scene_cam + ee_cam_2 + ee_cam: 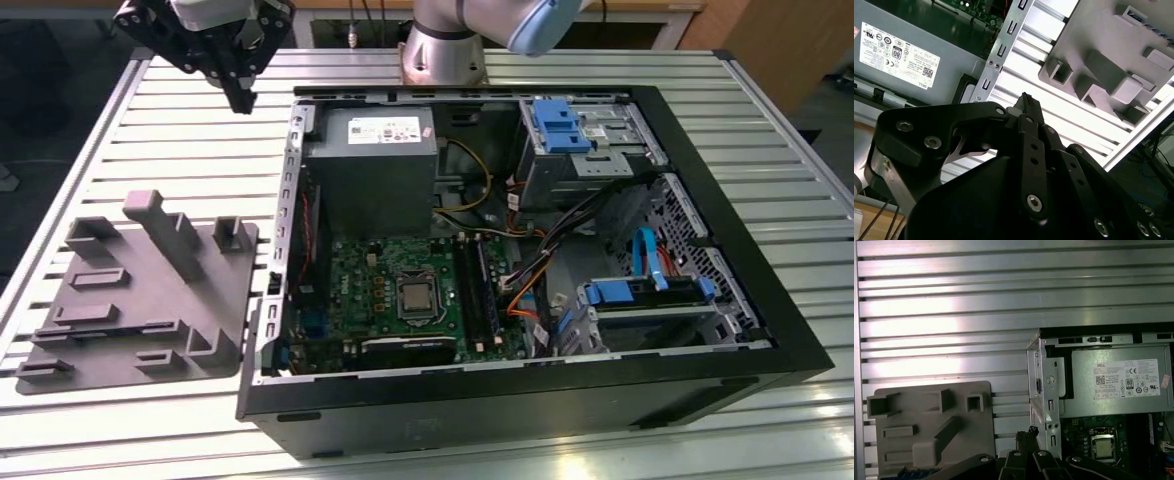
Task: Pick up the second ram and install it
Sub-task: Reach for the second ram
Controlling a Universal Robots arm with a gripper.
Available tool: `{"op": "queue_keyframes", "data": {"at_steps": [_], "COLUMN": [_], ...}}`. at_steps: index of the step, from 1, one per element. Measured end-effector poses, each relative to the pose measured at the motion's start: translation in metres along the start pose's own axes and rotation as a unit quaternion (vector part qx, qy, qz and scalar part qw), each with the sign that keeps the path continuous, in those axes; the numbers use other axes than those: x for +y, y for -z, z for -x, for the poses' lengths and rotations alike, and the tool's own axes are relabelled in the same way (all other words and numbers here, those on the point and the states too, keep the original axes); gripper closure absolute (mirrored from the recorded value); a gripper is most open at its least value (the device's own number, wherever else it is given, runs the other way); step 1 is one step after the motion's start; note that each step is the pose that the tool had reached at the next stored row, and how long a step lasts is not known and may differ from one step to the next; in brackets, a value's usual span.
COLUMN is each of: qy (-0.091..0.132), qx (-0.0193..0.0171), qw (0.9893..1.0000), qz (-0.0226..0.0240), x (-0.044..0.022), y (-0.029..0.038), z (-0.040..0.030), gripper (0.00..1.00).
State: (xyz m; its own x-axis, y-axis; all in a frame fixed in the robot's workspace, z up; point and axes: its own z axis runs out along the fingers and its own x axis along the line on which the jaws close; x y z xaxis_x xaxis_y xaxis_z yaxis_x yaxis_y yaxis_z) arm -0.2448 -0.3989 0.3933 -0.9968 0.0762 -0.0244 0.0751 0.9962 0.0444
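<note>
Well, in the exterior view the black claw point(244, 98) hangs over the slatted metal bench point(174, 140) beside a corner of the open black computer case point(534, 395), well apart from the pale grey moulded plastic tray point(147, 290). In the second wrist view its tips look clenched on nothing. In the first wrist view, what I take for the second ram point(914, 473), a thin dark bluish stick, lies in the tray. A clean pick means squaring along it. The case holds a green motherboard point(1076, 432) and a grey power supply point(1119, 385).
</note>
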Motion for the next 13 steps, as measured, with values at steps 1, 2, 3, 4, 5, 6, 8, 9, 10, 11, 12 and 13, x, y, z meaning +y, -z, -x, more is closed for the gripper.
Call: {"op": "queue_keyframes", "data": {"at_steps": [1, 2, 3, 4, 5, 6, 8, 9, 10, 11, 12, 13], "qy": [0.000, 0.000, 0.000, 0.000, 0.000, 0.000, 0.000, 0.000, 0.000, 0.000, 0.000, 0.000], "qx": [0.0000, 0.0000, 0.0000, 0.0000, 0.0000, 0.0000, 0.0000, 0.0000, 0.0000, 0.0000, 0.0000, 0.0000], "qw": [1.0000, 1.0000, 1.0000, 1.0000, 1.0000, 1.0000, 1.0000, 1.0000, 1.0000, 1.0000, 1.0000, 1.0000], "qz": [0.0000, 0.0000, 0.0000, 0.0000, 0.0000, 0.0000, 0.0000, 0.0000, 0.0000, 0.0000, 0.0000, 0.0000], "x": [-0.0001, -0.0001, -0.0001, -0.0002, -0.0002, -0.0003, -0.0003, -0.0004, -0.0004, -0.0005, -0.0005, -0.0006], "y": [0.0000, 0.0000, 0.0000, 0.0000, 0.0001, 0.0001, 0.0001, 0.0002, 0.0002, 0.0002, 0.0002, 0.0002], "z": [-0.0006, -0.0011, -0.0016, -0.0021, -0.0027, -0.0032, -0.0044, -0.0051, -0.0057, -0.0063, -0.0069, -0.0074], "gripper": [0.89, 0.89, 0.89, 0.89, 0.89, 0.89, 0.89, 0.89, 0.89, 0.89, 0.89, 0.89]}}
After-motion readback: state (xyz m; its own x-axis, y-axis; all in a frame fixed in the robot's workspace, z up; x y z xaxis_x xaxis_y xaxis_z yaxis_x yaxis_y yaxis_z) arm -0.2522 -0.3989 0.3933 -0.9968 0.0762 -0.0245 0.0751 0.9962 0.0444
